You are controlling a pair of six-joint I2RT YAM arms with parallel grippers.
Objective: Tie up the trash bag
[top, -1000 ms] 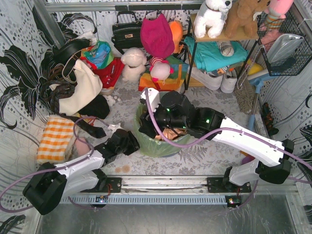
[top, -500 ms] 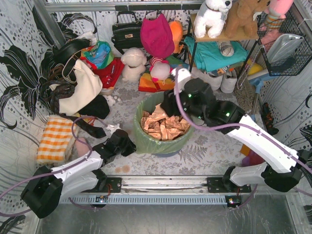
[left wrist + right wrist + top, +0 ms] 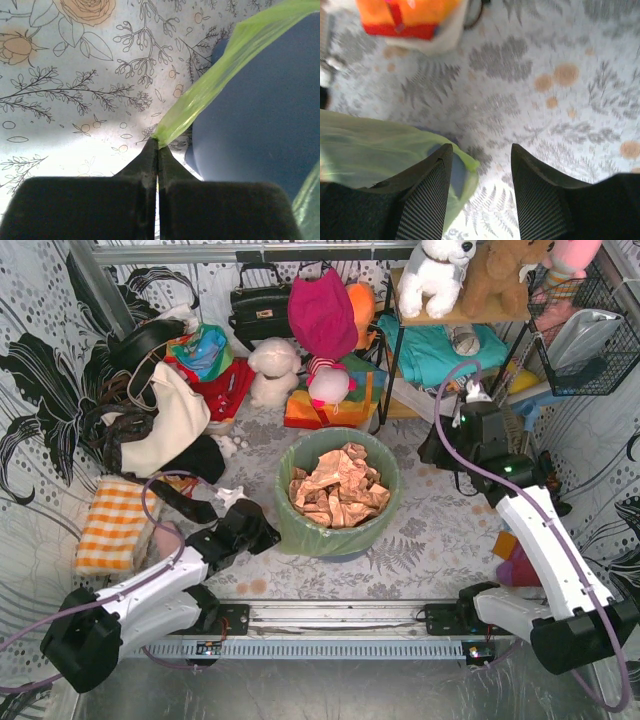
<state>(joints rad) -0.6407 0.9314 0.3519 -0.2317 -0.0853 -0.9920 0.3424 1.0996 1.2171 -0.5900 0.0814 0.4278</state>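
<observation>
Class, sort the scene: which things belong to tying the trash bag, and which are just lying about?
Job: thin translucent light-green plastic trash bag; crumpled brown paper inside it; round blue-grey plastic bin; left gripper, shut on the bag's edge.
Lying about: black handbag; brown plush toy; orange-checked cloth.

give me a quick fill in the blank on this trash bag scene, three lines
1. The left gripper is ____ on a stretched strip of the green trash bag.
2. The right gripper hangs over the floor beside the bag with its jaws ____, holding nothing.
3. The crumpled paper filling the bag is ____ in colour.

Missing words: shut; open; brown
</observation>
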